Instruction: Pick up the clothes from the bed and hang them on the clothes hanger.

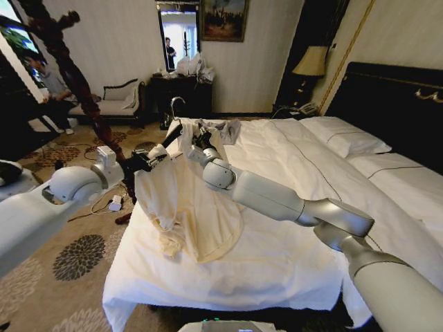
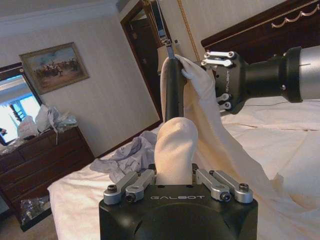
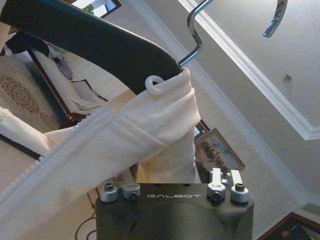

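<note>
The cream clothes [image 1: 181,207] hang from the black clothes hanger [image 1: 173,133] and trail down onto the bed [image 1: 291,242] near its left edge. My left gripper [image 1: 154,158] is shut on one shirt-covered end of the hanger [image 2: 174,90], with cream fabric [image 2: 172,145] bulging between its fingers. My right gripper [image 1: 201,138] reaches in from the bed side and is opening at the shirt's collar fabric [image 3: 150,120], just below the hanger's neck [image 3: 100,42] and silver hook [image 3: 196,35]. In the left wrist view, the right gripper [image 2: 220,80] sits against the top of the shirt.
A small grey garment [image 1: 228,130] lies crumpled at the mattress's far end [image 2: 127,155]. A tall dark wooden coat stand [image 1: 76,76] rises left of the bed over patterned carpet. White pillows [image 1: 342,138] and the black headboard [image 1: 394,104] are to the right. A dark dresser [image 1: 181,90] stands behind.
</note>
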Robot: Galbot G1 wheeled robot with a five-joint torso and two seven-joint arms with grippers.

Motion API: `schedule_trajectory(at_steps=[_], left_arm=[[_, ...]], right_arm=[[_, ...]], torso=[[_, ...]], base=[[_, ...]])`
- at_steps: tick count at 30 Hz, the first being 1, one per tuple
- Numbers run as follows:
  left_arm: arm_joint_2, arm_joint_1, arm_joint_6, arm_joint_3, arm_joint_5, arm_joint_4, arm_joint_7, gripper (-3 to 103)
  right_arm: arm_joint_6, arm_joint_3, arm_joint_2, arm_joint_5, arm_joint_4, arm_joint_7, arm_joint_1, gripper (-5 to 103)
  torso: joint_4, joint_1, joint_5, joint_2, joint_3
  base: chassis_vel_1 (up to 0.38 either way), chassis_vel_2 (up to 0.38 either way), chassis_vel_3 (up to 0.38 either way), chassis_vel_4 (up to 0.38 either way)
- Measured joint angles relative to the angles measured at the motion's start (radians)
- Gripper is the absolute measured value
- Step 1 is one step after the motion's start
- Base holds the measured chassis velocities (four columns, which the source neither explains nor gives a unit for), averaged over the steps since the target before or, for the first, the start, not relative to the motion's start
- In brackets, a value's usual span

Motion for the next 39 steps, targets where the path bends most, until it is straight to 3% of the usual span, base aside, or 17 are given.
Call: schedule_trajectory(at_steps=[3,6,8,11,24,32,36,37,39], left_arm=[[-0.001,-0.002,-0.007,-0.005,-0.001,-0.001,-0.002,21],[0.0,-0.002,-0.009,-0.01,-0.003,-0.003,-0.003,21],[0.006,0.003,-0.011,-0.017,-0.01,-0.007,-0.005,21],[0.012,0.009,-0.011,-0.022,-0.014,-0.009,-0.005,21],[0.021,0.011,-0.011,-0.031,-0.055,-0.003,-0.027,21],[0.036,0.028,-0.004,-0.066,-0.138,-0.007,-0.062,21],[0.054,0.032,-0.003,-0.091,-0.219,-0.007,-0.087,21],[0.054,0.032,-0.003,-0.091,-0.219,-0.007,-0.087,21],[0.072,0.032,-0.001,-0.102,-0.26,-0.013,-0.1,21]], right_arm=[[-0.004,0.0,-0.01,-0.001,0.008,-0.008,0.002,77],[-0.008,0.003,-0.017,-0.001,0.016,-0.009,-0.001,82],[-0.013,0.009,-0.035,0.0,0.029,-0.009,-0.014,92],[-0.014,0.018,-0.06,0.01,0.045,-0.005,-0.033,99],[0.05,0.104,-0.215,0.059,0.153,0.007,-0.135,100],[0.134,0.238,-0.336,0.263,0.269,0.033,-0.25,100],[0.201,0.346,-0.418,0.455,0.364,0.08,-0.371,100],[0.201,0.346,-0.418,0.455,0.364,0.08,-0.371,100],[0.233,0.407,-0.454,0.585,0.423,0.12,-0.455,100]], torso=[[0.0001,0.0,0.0,0.0,0.0],[0.0,0.0,0.0,0.0,0.0],[0.0002,0.0,0.0,0.0,0.0],[0.0003,0.0,0.0001,0.0,0.0],[0.0,0.0,0.0003,0.0,0.0],[0.0002,0.0,0.0001,0.0,0.0],[-0.0001,0.0,0.0001,0.0,0.0],[-0.0001,0.0,0.0001,0.0,0.0],[0.0003,0.0,0.0002,0.0,0.0]], base=[[0.0,0.0,0.0,0.0],[0.0,0.0,0.0,0.0],[0.0,0.0,0.0,0.0],[0.0,0.0,0.0,0.0],[0.0,0.0,0.0,0.0],[0.0,0.0,0.0,0.0],[0.0,0.0,0.0,0.0],[0.0,0.0,0.0,0.0],[0.0,0.0,0.0,0.0]])
